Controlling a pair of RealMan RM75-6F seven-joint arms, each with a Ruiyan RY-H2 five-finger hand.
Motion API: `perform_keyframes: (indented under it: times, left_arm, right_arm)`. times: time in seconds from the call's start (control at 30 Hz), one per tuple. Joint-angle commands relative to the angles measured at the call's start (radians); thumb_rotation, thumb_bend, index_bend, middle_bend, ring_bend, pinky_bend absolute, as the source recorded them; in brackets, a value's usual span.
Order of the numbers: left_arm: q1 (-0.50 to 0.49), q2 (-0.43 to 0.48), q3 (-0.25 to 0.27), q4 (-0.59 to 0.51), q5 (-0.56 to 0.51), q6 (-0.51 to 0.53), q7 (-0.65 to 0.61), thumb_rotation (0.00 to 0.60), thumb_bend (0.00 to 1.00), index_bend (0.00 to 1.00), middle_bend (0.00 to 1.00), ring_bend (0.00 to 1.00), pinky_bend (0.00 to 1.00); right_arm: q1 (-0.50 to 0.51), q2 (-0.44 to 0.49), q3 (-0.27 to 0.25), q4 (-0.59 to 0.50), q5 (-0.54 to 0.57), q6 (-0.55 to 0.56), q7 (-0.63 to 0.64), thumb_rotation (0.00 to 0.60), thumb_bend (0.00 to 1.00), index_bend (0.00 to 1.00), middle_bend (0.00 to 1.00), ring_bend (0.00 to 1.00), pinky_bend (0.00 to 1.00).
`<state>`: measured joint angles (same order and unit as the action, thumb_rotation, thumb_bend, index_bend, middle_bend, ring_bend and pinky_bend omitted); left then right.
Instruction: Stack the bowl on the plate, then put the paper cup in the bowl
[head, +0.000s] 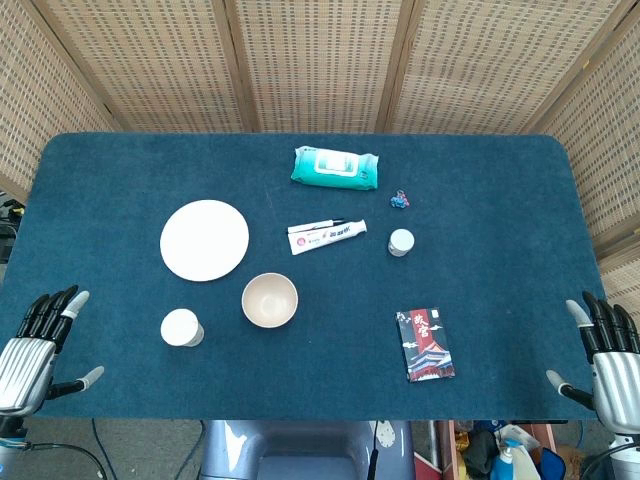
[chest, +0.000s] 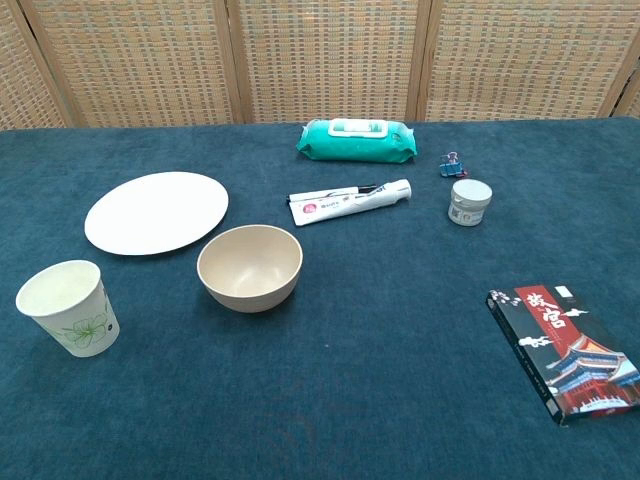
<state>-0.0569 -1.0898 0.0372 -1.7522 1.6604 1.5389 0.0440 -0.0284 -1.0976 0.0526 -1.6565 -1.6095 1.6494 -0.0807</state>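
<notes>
Left hand (head: 35, 345) at near-left counter (head: 500, 210) edge, fingers spread, holding nothing. Right hand (head: 608, 355) at near-right edge, fingers likewise apart, empty. Paper cup (head: 181, 327) upright, nearest left hand, not touching. Bowl (head: 269, 299) upright just right of cup. Plate (head: 204, 240) flat behind both, bare. All three well apart from right hand.

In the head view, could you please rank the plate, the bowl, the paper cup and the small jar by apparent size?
Largest to smallest:
plate
bowl
paper cup
small jar
</notes>
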Motion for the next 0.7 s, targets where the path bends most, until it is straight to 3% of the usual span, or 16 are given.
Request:
perform_keyframes:
  times: [0.03,0.43,0.6,0.7]
  left_arm:
    - [0.0,-0.002,0.0,0.0,-0.001,-0.001,0.002,0.6,0.0,0.0,0.0,0.0,0.0]
    - [-0.068,-0.051,-0.028,-0.006,0.004,-0.089,0.069,0.6,0.0,0.0,0.0,0.0,0.0]
    - [-0.201,-0.089,-0.119,-0.091,-0.016,-0.22,0.149,0.6,0.0,0.02,0.0,0.0,0.0]
    - [-0.289,-0.148,-0.162,-0.093,-0.04,-0.318,0.189,0.6,0.0,0.14,0.0,0.0,0.0]
  right_arm:
    - [-0.001,0.001,0.0,0.0,0.003,0.0,0.004,0.6,0.0,0.06,0.0,0.0,0.0]
    - [-0.001,-0.002,0.008,-0.003,0.019,-0.002,-0.01,0.6,0.0,0.06,0.0,0.0,0.0]
    - [0.003,0.004,0.021,-0.005,0.047,-0.015,0.01,0.6,0.0,0.06,0.0,0.0,0.0]
    - [0.006,0.007,0.024,-0.006,0.054,-0.022,0.016,0.6,0.0,0.06,0.0,0.0,0.0]
